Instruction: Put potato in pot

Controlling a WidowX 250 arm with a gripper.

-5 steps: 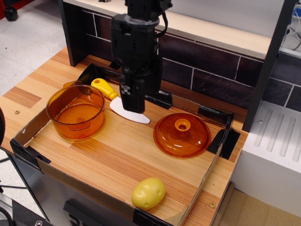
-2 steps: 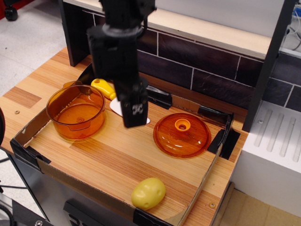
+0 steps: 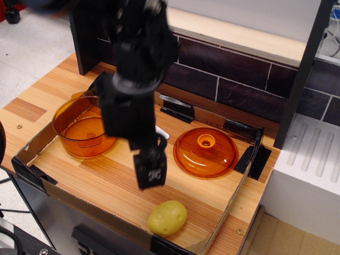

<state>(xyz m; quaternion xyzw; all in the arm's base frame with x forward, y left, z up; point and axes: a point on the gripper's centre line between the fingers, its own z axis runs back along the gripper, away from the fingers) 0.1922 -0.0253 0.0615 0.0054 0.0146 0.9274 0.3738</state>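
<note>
- Observation.image gives me the black claw (image 3: 150, 178) pointing down over the bare wood, its tip a blocky matte shape with small white markings; from this angle I cannot tell whether its fingers are apart or together, and nothing shows in them.
- Just below and slightly to the right of the tip lies the potato (image 3: 167, 218), a smooth pale yellow plastic oval with a few shallow dimples, resting on the tabletop against the front cardboard edge, apart from the claw.
- Right of the claw sits the lid (image 3: 205, 152), a domed translucent orange piece with a round knob on top, lying flat.
- Left of the arm stands the pot (image 3: 79, 129), round, straight-walled, translucent orange, upright and open, partly hidden behind the arm's dark body.
- A sliver of white knife blade (image 3: 162, 133) peeks out beside the arm.
- All of it rests on a striped, glossy wooden table (image 3: 106, 183) ringed by a low cardboard border (image 3: 234, 196) with black taped corners.
- Behind runs a dark tiled wall (image 3: 234, 79).
</note>
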